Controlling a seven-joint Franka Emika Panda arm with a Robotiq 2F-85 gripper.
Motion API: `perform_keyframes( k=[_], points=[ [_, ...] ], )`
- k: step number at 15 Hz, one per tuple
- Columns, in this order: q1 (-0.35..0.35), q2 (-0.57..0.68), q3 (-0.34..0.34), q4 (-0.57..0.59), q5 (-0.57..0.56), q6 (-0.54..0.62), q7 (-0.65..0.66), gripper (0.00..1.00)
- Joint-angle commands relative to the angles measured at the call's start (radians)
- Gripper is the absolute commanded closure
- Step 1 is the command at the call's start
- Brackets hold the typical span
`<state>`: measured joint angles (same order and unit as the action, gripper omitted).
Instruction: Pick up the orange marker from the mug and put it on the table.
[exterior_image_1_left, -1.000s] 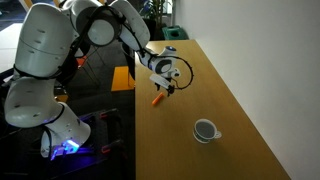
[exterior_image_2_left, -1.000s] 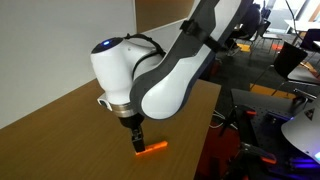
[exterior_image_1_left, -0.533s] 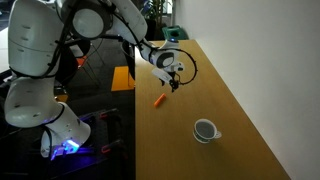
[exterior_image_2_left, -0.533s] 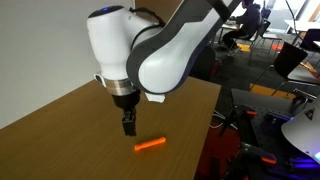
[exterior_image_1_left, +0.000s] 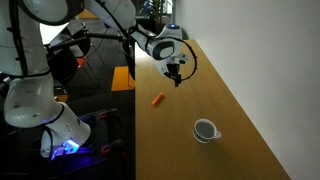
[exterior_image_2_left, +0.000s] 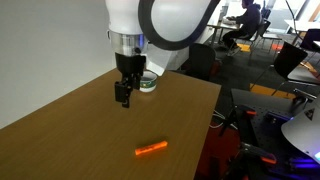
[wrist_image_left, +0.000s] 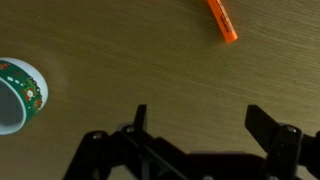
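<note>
The orange marker (exterior_image_1_left: 157, 99) lies flat on the light wood table (exterior_image_1_left: 232, 95), near its edge. It also shows in an exterior view (exterior_image_2_left: 151, 149) and at the top of the wrist view (wrist_image_left: 222, 20). The mug (exterior_image_1_left: 205, 130) stands upright on the table, apart from the marker. It shows behind the gripper in an exterior view (exterior_image_2_left: 150, 82) and at the left of the wrist view (wrist_image_left: 20, 95), with a green pattern. My gripper (exterior_image_1_left: 176, 80) hangs open and empty above the table, well clear of the marker; it also shows in an exterior view (exterior_image_2_left: 121, 100) and in the wrist view (wrist_image_left: 198, 112).
A white wall (exterior_image_1_left: 260, 40) runs along one long side of the table. Off the other long edge the robot's white base (exterior_image_1_left: 45, 110) stands over a dark floor. Office chairs and desks (exterior_image_2_left: 270, 50) stand beyond the table's end.
My gripper has risen from just above the marker and moved away along the table. The marker has stayed lying on the table.
</note>
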<state>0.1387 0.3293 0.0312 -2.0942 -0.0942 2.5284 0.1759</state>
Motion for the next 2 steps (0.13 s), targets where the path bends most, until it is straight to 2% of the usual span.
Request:
perform_keyframes(
  k=[1, 2],
  points=[
    [-0.002, -0.021, -0.004, -0.014, 0.003, 0.01, 0.025, 0.0],
    [-0.004, -0.037, -0.005, -0.027, 0.005, 0.015, 0.039, 0.0]
  ],
)
